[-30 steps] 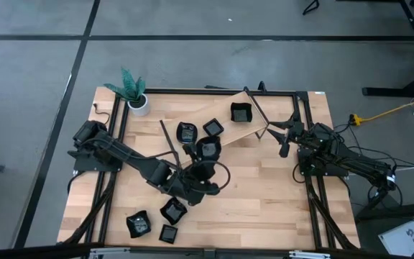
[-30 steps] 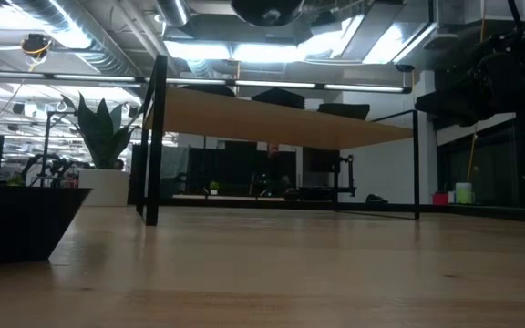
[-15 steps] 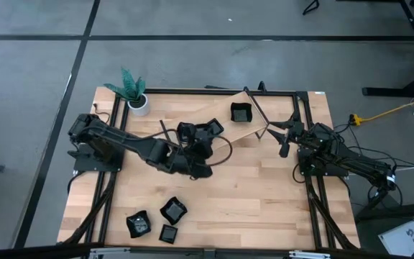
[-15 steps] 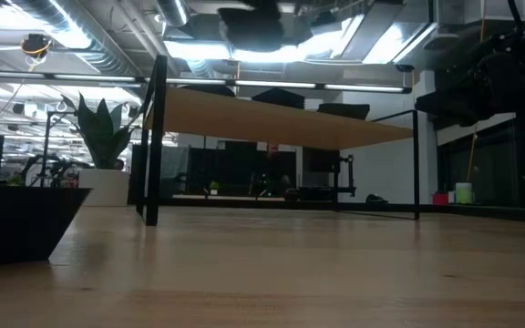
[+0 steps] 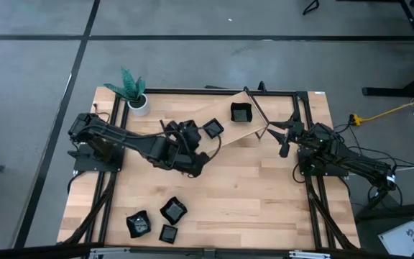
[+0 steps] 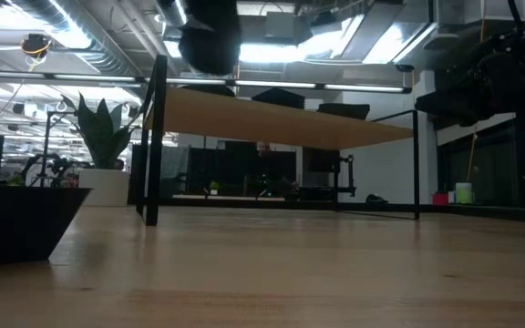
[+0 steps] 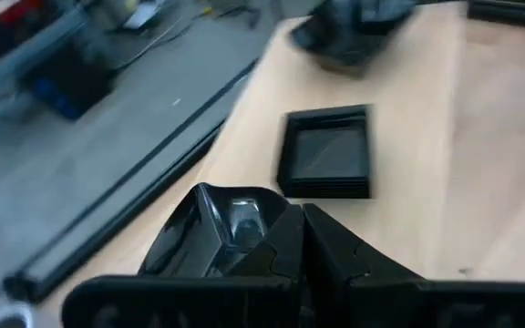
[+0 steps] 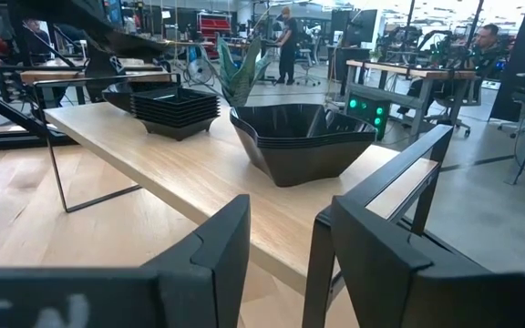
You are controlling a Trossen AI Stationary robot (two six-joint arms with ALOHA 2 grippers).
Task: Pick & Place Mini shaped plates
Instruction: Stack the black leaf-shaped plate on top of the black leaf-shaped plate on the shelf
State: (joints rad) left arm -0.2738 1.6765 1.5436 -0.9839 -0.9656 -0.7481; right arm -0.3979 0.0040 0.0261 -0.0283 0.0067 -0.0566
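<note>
Your left gripper [image 5: 187, 133] is clamped on a glossy black plate [image 7: 215, 228] near the shelf's [image 5: 225, 133] edge; your right gripper [image 5: 284, 137] waits with fingers apart.

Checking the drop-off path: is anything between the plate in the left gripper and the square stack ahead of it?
Nothing visible does: only bare wood lies between the plate in the left gripper and the square stack.

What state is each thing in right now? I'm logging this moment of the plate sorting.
Left gripper: shut on a mini plate, at the raised shelf.
Right gripper: open, empty, waiting beside the shelf.
Square plate stack: resting on the shelf.
Three loose plates: lying on the table.
Plant pot: upright.
</note>
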